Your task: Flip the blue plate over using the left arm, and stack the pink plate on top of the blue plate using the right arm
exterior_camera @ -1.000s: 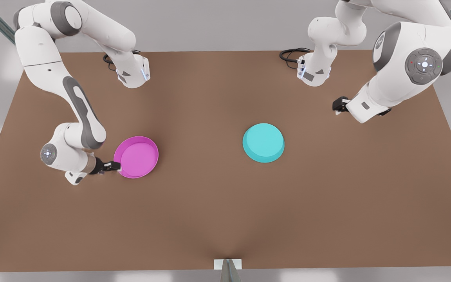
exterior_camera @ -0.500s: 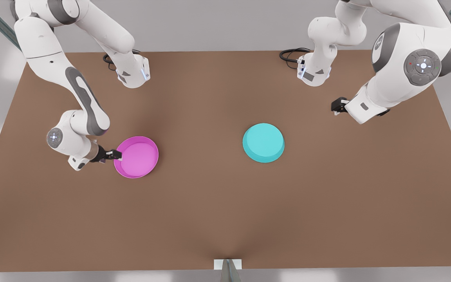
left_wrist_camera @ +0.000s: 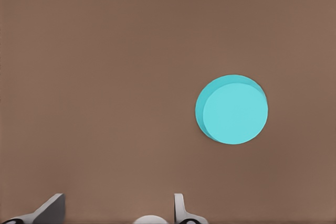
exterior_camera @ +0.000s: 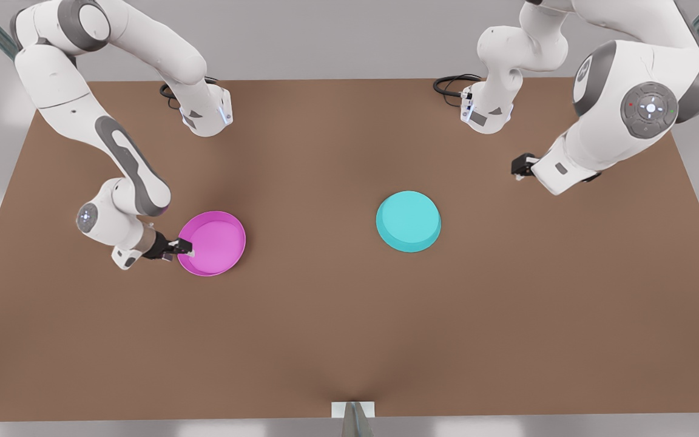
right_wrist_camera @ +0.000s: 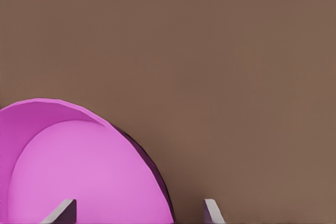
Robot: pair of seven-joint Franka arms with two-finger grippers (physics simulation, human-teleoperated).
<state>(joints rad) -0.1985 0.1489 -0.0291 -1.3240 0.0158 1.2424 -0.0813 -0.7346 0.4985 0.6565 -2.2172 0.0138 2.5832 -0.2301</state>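
The pink plate [exterior_camera: 216, 243] lies rim up on the table at the front view's left. My right gripper [exterior_camera: 182, 247] is at its left rim, open. In the right wrist view the pink plate [right_wrist_camera: 79, 171] has its rim running between the spread fingers of the right gripper [right_wrist_camera: 137, 212]. The blue plate [exterior_camera: 408, 220] rests right of centre with a flat face up and its wall showing below. My left gripper [exterior_camera: 516, 167] hangs well off to its upper right, open and empty. The left wrist view has the blue plate [left_wrist_camera: 233, 111] far beyond the left gripper [left_wrist_camera: 115, 213].
Both arm bases [exterior_camera: 207, 115] [exterior_camera: 486, 112] stand at the back edge with black cables [exterior_camera: 449, 85] beside them. A small white bracket [exterior_camera: 352, 409] sits at the middle of the front edge. Bare brown table [exterior_camera: 325, 303] spreads between and in front of the plates.
My right gripper has moved up and toward the pink plate's rim, its wrist swinging round. The left arm has drifted slightly. Both plates lie where they were.
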